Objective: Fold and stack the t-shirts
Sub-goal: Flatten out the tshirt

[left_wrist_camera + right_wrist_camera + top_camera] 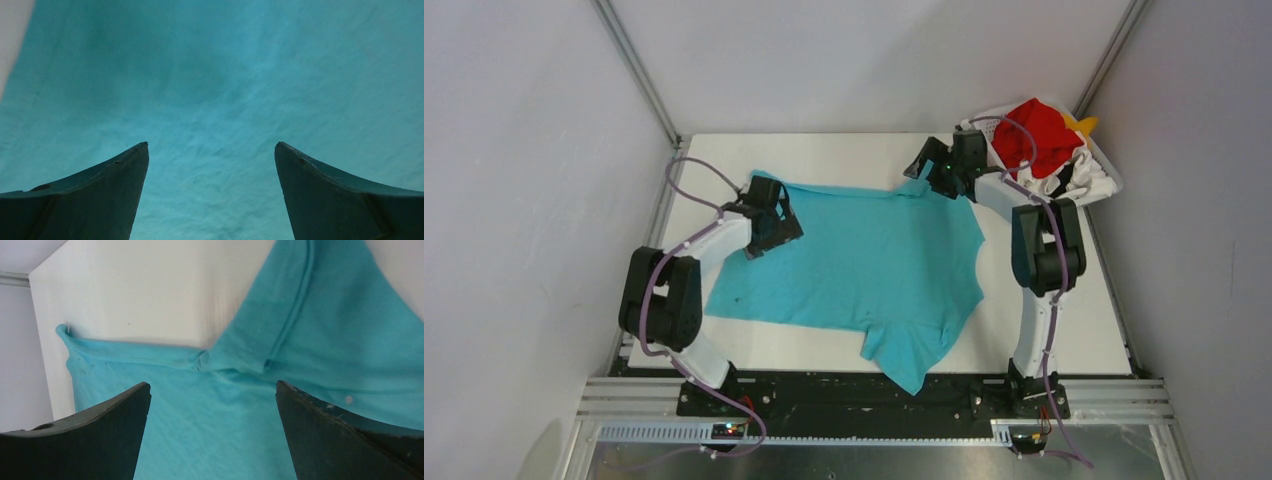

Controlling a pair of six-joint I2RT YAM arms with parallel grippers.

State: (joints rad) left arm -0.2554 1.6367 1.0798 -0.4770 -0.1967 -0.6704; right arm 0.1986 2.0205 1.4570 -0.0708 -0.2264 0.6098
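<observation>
One teal t-shirt outspread, fingers parted

Left arm, right arm: white link shells are joined by black joint housings. A lilac cable is looped along each. Black bases are fitted. Left gripper, right gripper: dark, curved, tapering fingers are fitted; pale scuffs are seen on the right pair.

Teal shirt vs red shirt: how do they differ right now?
The teal shirt lies spread on the table; red shirt is bunched in the basket. The left end effector and right end effector hang open over the teal shirt; neither is on the red shirt. Shared: both unfolded.
</observation>
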